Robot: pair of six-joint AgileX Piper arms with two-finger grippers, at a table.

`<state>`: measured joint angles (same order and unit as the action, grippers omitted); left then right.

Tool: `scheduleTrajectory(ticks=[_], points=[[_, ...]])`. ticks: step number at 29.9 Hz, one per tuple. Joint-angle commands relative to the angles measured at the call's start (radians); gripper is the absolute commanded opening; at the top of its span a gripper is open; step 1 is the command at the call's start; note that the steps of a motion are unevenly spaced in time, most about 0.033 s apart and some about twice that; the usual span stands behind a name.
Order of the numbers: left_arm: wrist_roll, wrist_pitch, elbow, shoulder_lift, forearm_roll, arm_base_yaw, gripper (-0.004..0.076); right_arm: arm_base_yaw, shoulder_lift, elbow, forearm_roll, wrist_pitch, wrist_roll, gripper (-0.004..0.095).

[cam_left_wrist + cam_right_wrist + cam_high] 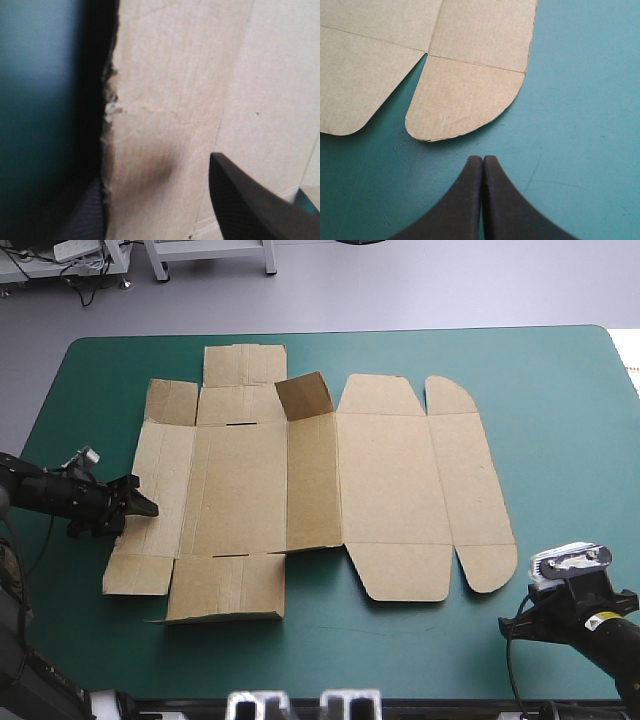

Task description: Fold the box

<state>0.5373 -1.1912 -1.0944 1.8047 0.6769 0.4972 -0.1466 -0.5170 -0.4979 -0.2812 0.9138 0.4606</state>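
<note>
— Two pincers in play; which is nearer the box (390, 480)?

— By far the left pincer (143, 503). Its tips sit at the box's left edge, about midway along that edge. The right pincer (482, 160) hangs off the near right corner, clear of the board. A rounded flap (465, 105) lies just ahead of it, with a strip of bare surface (560, 420) between.

— How does the sheet lie?

— Flat on the teal-green surface, long axis running left to right across it. One small flap (305, 395) stands up on the far side, near the middle. All else lies unfolded.

— State of the left pincer?

— Fingers apart. Its wrist view shows the ragged left edge of the brown board running between them. One black finger sits low on the surface side, the other over the board. Not clamped, as far as I can judge. Whether the low finger is under the sheet or only beside it, I cannot tell.

— And the right?

— Fingers pressed together into one point, holding nothing.

— So which relation matters?

— The board stretches away from the left pincer, straight ahead of its tips, toward the right. The edge panel is within its reach. My reading: the coming move is a pinch and lift of that left panel along its crease. The right arm is too far off to help.
</note>
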Motion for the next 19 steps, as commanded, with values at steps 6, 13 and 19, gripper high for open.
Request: scheduleTrajectory(ticks=[6, 13, 19], points=[[0.076, -0.109, 0.101, 0.013, 0.073, -0.057, 0.0396, 0.001, -0.006, -0.028, -0.017, -0.049, 0.004, -0.0023], [0.073, -0.109, 0.101, 0.013, 0.141, -0.057, -0.0014, 0.001, -0.006, -0.028, -0.020, -0.049, 0.004, -0.0024], [0.081, -0.111, 0.099, 0.001, 0.214, -0.059, -0.0001, 0.001, -0.006, -0.028, -0.020, -0.049, 0.004, -0.0024]])
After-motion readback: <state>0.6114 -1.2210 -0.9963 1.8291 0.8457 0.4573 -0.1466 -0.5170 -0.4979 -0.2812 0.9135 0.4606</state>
